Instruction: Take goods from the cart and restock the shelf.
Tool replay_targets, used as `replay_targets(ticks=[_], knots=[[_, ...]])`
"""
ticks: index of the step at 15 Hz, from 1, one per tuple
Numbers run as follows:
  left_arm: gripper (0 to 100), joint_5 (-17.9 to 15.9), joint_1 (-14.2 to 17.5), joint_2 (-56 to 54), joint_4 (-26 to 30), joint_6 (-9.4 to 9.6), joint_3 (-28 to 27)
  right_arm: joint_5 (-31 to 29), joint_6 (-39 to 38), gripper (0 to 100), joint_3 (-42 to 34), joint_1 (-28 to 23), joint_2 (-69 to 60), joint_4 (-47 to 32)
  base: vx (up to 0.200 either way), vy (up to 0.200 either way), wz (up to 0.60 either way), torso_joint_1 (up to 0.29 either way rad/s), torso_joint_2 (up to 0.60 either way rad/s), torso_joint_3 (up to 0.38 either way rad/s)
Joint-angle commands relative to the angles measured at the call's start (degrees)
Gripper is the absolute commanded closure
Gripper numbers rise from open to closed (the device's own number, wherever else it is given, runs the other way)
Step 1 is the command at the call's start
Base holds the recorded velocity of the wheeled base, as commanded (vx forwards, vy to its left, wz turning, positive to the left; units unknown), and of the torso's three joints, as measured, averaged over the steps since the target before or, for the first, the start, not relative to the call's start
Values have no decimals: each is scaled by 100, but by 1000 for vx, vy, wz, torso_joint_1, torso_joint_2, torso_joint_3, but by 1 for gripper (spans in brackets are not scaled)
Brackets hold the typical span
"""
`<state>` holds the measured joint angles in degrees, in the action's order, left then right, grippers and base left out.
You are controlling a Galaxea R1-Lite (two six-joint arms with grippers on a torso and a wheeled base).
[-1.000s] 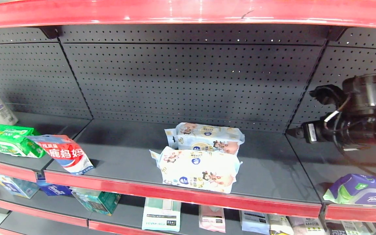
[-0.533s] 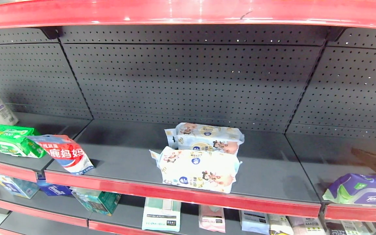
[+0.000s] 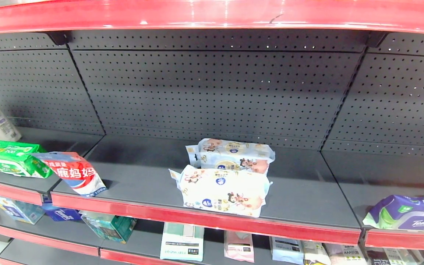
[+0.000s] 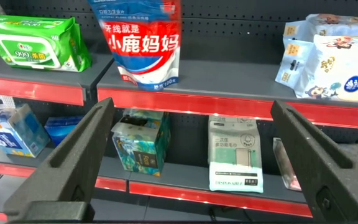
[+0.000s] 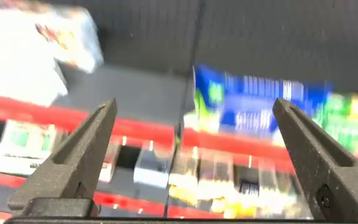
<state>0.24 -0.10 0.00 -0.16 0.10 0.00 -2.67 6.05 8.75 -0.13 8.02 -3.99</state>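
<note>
Black and wedge-shaped, the jaws of both grippers are standing wide apart and carrying nothing. The left gripper point(image 4: 192, 106) is hanging low before the shelving, and the right gripper point(image 5: 194, 102) is facing the bay that holds the purple pack. A second ago the right arm was filling the 3 o'clock side of the head view, above that right-hand bay. It has since been drawing back toward the robot, so a drop-off is probably finishing and a trip to the cart for more goods is likely coming. Just behind the red edge strip point(image 3: 204, 221) of the shelf point(image 3: 142, 173), at 4 o'clock, the purple-and-white tissue pack point(image 3: 407, 217) is lying with its long axis along the 9-to-3 line and its printed face turned to the aisle. At 6 o'clock the cartoon-printed wipes pack point(image 3: 223, 191) is standing on its long edge, also running 9 to 3, with its right end swinging slightly nearer. A second cartoon-printed pack point(image 3: 234, 154) is sitting just behind it, parallel. Farthest back, the perforated grey back panel point(image 3: 212, 92) is closing off the bay.
</note>
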Motion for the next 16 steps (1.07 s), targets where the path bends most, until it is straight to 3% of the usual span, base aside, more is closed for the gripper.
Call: replay_targets(ticks=[1,3,6,8,12,14,15,16], knots=[[0,2,1,0,-2,-1,0,-410,-209,0,-770,5,-802,469,0,0,0,0,0,0],[0,2,1,0,-2,-1,0,-550,-701,0,-823,-4,-802,645,0,0,0,0,0,0],[0,-16,1,0,-2,34,0,-93,-701,0,-858,-4,-802,478,0,0,0,0,0,0],[0,-16,10,0,-2,34,0,3,-517,0,-840,5,-802,355,0,0,0,0,0,0],[0,-60,10,0,-11,210,-9,-49,-693,0,-849,5,-802,372,0,0,0,0,0,0],[0,-33,1,0,-54,105,-53,-58,-860,0,-849,5,-802,390,0,0,0,0,0,0],[0,-68,-87,378,-54,-62,-870,-58,-947,0,-849,5,-802,399,0,0,0,0,0,0],[0,11,-307,1556,77,-432,-2083,-58,-930,0,-849,5,-802,390,0,0,0,0,0,0]])
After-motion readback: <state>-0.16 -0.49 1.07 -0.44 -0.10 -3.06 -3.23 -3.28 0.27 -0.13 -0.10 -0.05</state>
